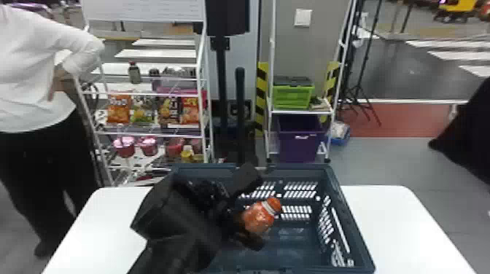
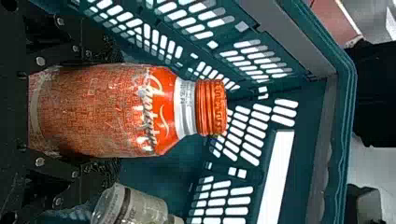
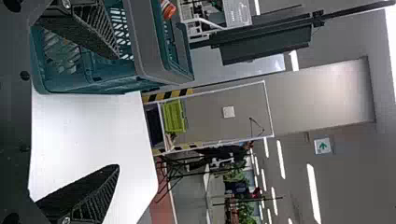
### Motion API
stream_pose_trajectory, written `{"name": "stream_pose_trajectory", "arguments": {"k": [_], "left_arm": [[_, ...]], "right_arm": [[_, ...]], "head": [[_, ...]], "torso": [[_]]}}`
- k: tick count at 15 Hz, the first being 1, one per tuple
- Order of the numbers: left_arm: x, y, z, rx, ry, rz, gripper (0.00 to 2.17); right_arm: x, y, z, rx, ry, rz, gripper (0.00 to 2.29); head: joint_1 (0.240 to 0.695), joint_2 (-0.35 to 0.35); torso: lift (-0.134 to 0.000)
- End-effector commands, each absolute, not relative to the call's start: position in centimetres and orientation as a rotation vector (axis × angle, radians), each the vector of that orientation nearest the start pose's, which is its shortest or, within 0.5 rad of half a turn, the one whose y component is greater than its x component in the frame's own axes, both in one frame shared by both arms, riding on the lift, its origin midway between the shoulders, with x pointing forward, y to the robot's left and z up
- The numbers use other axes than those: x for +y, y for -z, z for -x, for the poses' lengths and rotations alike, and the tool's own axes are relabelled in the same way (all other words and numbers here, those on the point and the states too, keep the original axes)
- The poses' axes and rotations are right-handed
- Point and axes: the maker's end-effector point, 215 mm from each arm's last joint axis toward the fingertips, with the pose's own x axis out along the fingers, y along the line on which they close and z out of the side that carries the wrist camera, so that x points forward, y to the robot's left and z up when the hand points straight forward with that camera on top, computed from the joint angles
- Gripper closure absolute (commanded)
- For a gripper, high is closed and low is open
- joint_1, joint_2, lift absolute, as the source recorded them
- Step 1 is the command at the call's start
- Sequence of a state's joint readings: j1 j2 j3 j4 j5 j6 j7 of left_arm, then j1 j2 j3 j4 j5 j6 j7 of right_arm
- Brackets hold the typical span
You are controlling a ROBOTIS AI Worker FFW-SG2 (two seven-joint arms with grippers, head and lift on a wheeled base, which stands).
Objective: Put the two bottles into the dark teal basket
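In the head view my left gripper [image 1: 246, 215] is inside the dark teal basket [image 1: 349, 226], opening around the orange bottle [image 1: 259, 217], whose cap points up and away. The left wrist view has the left gripper [image 2: 100, 111] opening around the lower part of the orange bottle [image 2: 116, 112], one finger along each side. Whether its base touches the basket floor, I cannot tell. A pale, clear bottle [image 2: 140, 207] lies inside the basket [image 2: 345, 121] beside it. My right gripper [image 3: 116, 112] stands open outside the basket [image 3: 112, 80], with nothing between its fingers.
The basket stands on a white table [image 1: 397, 218], with tabletop on both sides of it. Behind are a snack shelf [image 1: 149, 131] and a rack holding a green crate [image 1: 293, 96] and a purple bin [image 1: 299, 142].
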State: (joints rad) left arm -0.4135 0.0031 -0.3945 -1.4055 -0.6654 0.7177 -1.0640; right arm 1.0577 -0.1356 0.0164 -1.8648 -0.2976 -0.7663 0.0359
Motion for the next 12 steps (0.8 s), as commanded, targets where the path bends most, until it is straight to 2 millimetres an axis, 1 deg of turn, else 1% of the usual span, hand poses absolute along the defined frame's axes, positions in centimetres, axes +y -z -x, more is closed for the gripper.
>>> {"name": "stream_pose_trajectory", "arguments": {"k": [1,2,3,4,5,7,8,9,10,11,12], "left_arm": [[0.8,41.4,-55.6,0.668,0.985,-0.552,0.0],[1.0,40.8,-55.6,0.654,0.979,-0.542,0.0],[1.3,39.7,-55.8,0.632,0.96,-0.529,0.0],[1.9,38.1,-56.1,0.605,0.936,-0.506,0.01],[2.7,36.3,-56.3,0.564,0.909,-0.482,0.02],[5.8,30.8,-56.9,0.428,0.791,-0.366,0.02],[7.3,28.5,-56.3,0.367,0.74,-0.302,0.03],[8.7,26.1,-54.9,0.291,0.684,-0.244,0.03],[10.3,24.5,-53.1,0.239,0.635,-0.198,0.03],[12.0,23.6,-51.0,0.206,0.594,-0.151,0.03],[13.7,23.2,-49.1,0.19,0.548,-0.12,0.03]], "right_arm": [[-27.6,38.8,-21.8,0.007,0.043,-0.16,0.05],[-27.6,38.8,-21.8,0.008,0.043,-0.16,0.05],[-27.5,38.6,-21.8,0.004,0.042,-0.16,0.05],[-27.5,38.5,-21.8,0.002,0.04,-0.16,0.05],[-27.3,38.3,-21.8,0.0,0.033,-0.162,0.05],[-27.2,37.7,-21.7,-0.011,0.032,-0.165,0.05],[-27.2,37.3,-21.7,-0.019,0.029,-0.164,0.05],[-27.2,36.9,-21.7,-0.027,0.026,-0.164,0.05],[-27.2,36.5,-21.7,-0.033,0.026,-0.163,0.05],[-27.1,36.2,-21.6,-0.04,0.022,-0.164,0.05],[-27.0,35.9,-21.6,-0.046,0.02,-0.164,0.05]], "head": [[0.499,0.0],[0.499,0.0],[0.499,0.0],[0.499,0.0],[0.499,0.0],[0.499,0.0],[0.499,0.0],[0.499,0.0],[0.499,0.0],[0.499,0.0],[0.499,0.0]], "torso": [[0.0],[0.0],[0.0],[0.0],[0.0],[0.0],[0.0],[0.0],[0.0],[0.0],[0.0]]}}
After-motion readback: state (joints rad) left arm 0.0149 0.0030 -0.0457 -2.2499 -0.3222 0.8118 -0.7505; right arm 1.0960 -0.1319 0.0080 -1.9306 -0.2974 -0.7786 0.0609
